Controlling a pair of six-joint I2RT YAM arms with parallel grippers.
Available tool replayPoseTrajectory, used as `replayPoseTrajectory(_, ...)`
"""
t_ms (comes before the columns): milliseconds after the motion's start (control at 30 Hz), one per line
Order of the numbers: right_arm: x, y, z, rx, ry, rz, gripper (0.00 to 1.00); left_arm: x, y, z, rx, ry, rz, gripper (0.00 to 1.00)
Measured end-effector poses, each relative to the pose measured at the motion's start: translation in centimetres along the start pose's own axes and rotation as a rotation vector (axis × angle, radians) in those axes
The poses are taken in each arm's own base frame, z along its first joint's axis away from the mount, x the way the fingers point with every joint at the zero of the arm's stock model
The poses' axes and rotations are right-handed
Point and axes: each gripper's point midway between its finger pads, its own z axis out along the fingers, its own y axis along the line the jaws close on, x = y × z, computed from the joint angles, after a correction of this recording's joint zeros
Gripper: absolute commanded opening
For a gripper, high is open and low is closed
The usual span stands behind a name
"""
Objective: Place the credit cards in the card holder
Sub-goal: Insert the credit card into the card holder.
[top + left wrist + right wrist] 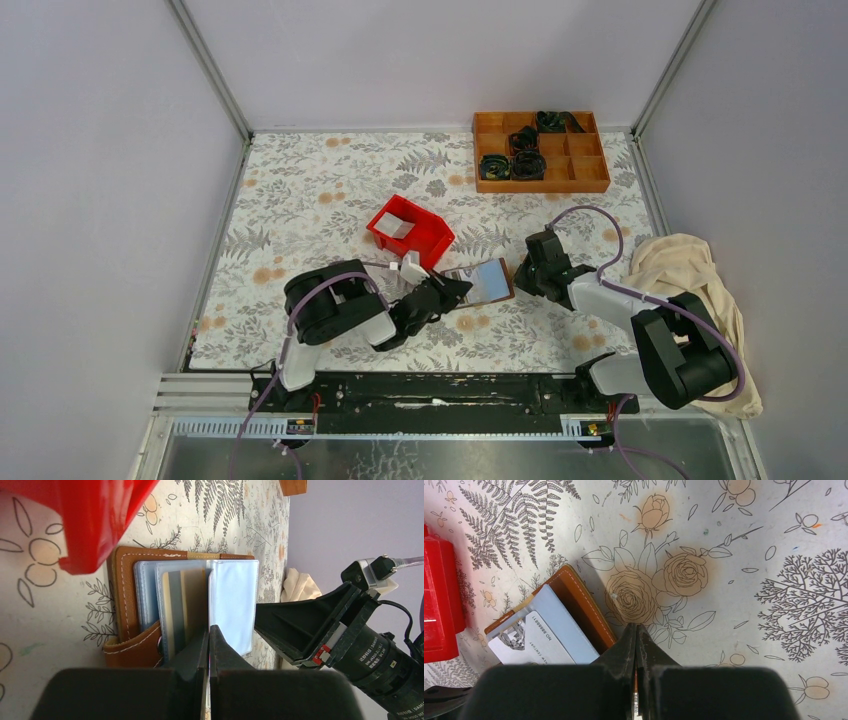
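Observation:
The brown card holder (pixel 482 283) lies open on the floral table between my two grippers. In the left wrist view it (pixel 125 595) shows pale blue sleeves, with the gold-tan card (pixel 184 607) inside one of them. The white card (pixel 526 632), printed with a number, is held in my left gripper, over the sleeves in the right wrist view. My left gripper (pixel 208 629) is shut, its tips at the near edge of the sleeves beside the gold-tan card. My right gripper (pixel 636 626) is shut at the holder's brown leather edge (pixel 584 605), with a sliver of orange leather between its fingers.
A red plastic bin (pixel 410 230) (pixel 95 515) stands just behind the holder, close over my left gripper. An orange wooden compartment tray (pixel 540 150) with dark items is at the back right. A cream cloth (pixel 690 290) lies at the right edge.

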Motion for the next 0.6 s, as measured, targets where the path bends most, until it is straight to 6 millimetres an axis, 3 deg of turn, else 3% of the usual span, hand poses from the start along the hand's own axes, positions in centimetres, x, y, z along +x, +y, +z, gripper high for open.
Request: replayPoseTrajectory(600, 0.01, 0.21, 0.11, -0.009, 0.002, 0.004, 0.00, -0.05, 0.23, -0.37, 0.034, -0.034, -0.040, 0.00)
